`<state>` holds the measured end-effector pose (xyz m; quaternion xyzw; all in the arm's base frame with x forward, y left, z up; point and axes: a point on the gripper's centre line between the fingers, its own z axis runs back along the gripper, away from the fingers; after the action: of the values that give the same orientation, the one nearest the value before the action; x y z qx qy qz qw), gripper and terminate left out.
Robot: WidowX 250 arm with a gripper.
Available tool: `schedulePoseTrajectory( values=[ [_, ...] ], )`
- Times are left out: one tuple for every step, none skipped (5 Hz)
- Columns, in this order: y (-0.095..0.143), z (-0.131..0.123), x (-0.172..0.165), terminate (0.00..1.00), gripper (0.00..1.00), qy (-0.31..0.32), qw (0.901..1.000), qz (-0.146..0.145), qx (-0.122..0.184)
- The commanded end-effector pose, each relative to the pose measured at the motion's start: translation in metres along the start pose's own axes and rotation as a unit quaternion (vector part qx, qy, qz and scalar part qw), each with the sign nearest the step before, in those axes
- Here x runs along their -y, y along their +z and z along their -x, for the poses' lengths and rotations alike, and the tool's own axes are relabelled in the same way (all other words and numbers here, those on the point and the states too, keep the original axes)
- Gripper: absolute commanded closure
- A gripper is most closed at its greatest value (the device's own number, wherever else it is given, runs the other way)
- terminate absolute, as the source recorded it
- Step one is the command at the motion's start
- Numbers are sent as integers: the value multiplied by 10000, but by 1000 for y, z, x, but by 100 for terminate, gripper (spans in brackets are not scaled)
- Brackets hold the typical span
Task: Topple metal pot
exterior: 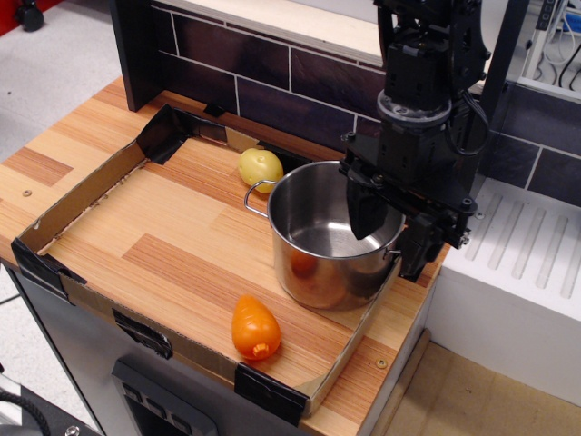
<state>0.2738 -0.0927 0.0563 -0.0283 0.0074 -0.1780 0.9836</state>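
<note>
The metal pot (313,245) stands upright at the right end of the cardboard tray (86,186). It is shiny steel with a wire loop handle on its left and another on its right. My black gripper (392,238) is open and straddles the pot's right rim. One finger (366,211) hangs inside the pot. The other finger (419,250) is outside, by the right handle. I cannot tell whether either finger touches the rim.
A yellow toy vegetable (260,166) lies behind the pot to its left. An orange toy vegetable (254,329) lies in front near the tray's front wall. A dark tiled backsplash (254,64) runs behind. A white ribbed drainer (526,254) sits to the right.
</note>
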Motion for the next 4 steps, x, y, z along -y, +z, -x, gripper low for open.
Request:
schedulePoseTrajectory(
  values=[
    [18, 0, -2, 0, 100, 24, 9996, -65, 271],
    [18, 0, -6, 0, 100, 78, 9996, -136, 238],
    [23, 4, -12, 0, 100, 123, 9996, -85, 227],
    [30, 10, -22, 0, 100, 231, 9994, 85, 259]
  ],
)
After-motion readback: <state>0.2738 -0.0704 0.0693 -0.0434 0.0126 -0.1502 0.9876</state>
